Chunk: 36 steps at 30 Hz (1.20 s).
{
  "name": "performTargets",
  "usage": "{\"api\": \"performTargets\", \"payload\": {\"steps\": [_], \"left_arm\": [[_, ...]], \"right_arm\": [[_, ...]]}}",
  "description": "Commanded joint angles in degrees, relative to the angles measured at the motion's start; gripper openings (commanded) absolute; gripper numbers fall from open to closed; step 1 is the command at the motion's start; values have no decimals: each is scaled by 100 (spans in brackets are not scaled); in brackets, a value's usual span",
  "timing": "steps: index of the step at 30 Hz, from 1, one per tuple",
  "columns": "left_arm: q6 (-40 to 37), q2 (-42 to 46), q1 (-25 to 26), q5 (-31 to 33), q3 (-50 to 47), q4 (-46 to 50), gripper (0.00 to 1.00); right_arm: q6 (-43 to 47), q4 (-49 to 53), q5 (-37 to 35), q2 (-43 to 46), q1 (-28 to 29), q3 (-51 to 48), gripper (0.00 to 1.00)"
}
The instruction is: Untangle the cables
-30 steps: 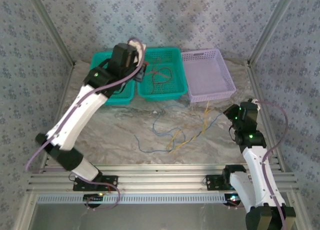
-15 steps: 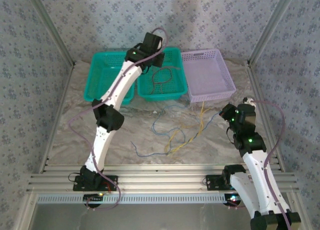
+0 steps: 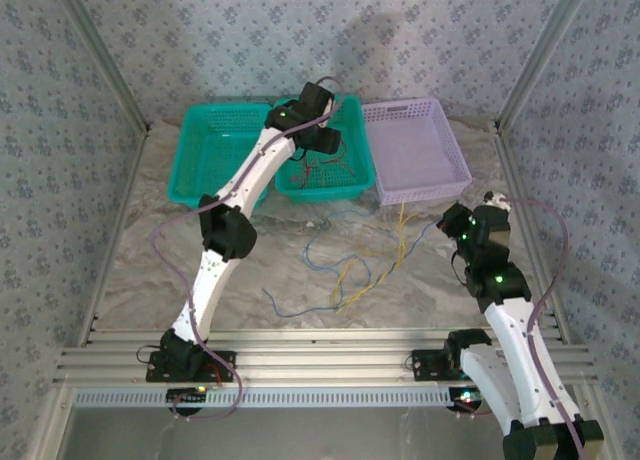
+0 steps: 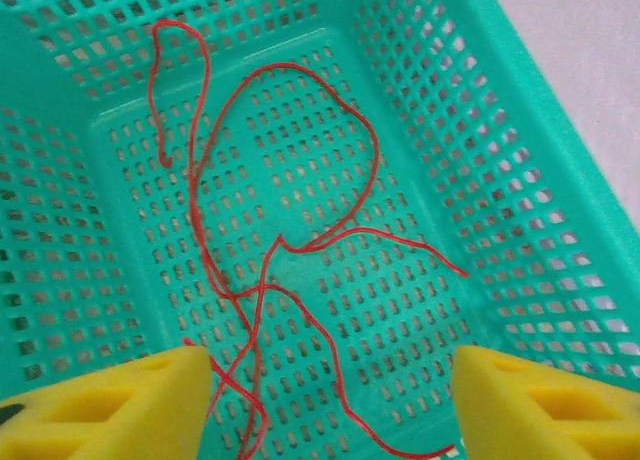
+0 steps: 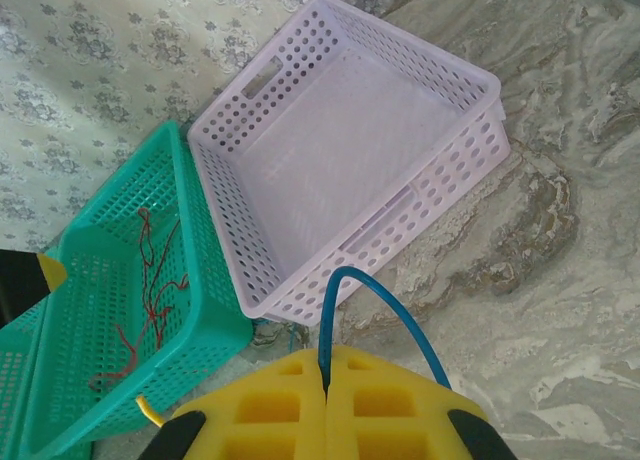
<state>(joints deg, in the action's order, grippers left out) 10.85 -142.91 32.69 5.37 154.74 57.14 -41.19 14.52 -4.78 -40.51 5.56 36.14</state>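
step: drop-off of the red cable [image 4: 283,242] looks about done. Blue/yellow separation is not done yet.
left hand [image 4: 330,400]: over the middle teal basket [image 4: 450,110], pads wide apart, nothing pinched. One red strand runs close by the left pad.
right hand [image 5: 325,380]: pads pressed together on the blue cable [image 5: 345,271], which arches up out of the seam. Hand sits on the right of the table [image 3: 140,280], near the lilac basket [image 5: 420,42].
red cable: loose loops flat on the basket floor, crossing itself a few times, one end trailing toward the right wall. Apart from the other colours.
blue cable on table [image 3: 300,302]: long slack curves mid-table.
yellow cable [image 3: 350,275]: on the table, twisted with the blue near the centre, one end running up toward the lilac basket.
next move (guess): left hand lifts clear of the basket without snagging red, then goes to the knot. Right hand draws blue away slowly, so yellow needs pinning or it drags along.
risk: thin limp strands, so a twist can tighten if pulled fast.
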Motion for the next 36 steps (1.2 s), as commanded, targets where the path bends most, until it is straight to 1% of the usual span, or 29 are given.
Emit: {"api": "performTargets", "payload": {"steps": [1,5,11,14,17,22,25,27,32,36], "left_arm": [[7,607,142,-321,233,231,73],[15,1298,342,-513,-60,302,80],[64,2647,830,-899,-1345,238,82],[116,3397,1184,-984,-2350,53,82],[176,4173,1568,-1070,-3591,-320,82],[437,5113,2024,-1165,-5533,-858,83],[625,5449,2156,-1324,-6476,-1235,83],[698,5518,2255,-1372,-6832,-1328,83],[803,5535,2535,-1469,-7377,-1553,82],[920,5479,2652,-1564,-7755,-1787,81]], "right_arm": [[-126,-243,-31,-99,15,166,0],[-117,-378,166,-258,-24,295,0],[-248,-494,615,-352,-241,398,0],[-276,-471,706,-335,-303,462,0],[-309,-453,786,-308,-382,506,0],[-409,-458,990,-318,-494,584,0],[-479,-500,1065,-334,-523,604,0],[-536,-509,1118,-365,-546,625,0],[-623,-499,1197,-439,-556,757,0],[-654,-509,1221,-443,-572,846,0]]}}
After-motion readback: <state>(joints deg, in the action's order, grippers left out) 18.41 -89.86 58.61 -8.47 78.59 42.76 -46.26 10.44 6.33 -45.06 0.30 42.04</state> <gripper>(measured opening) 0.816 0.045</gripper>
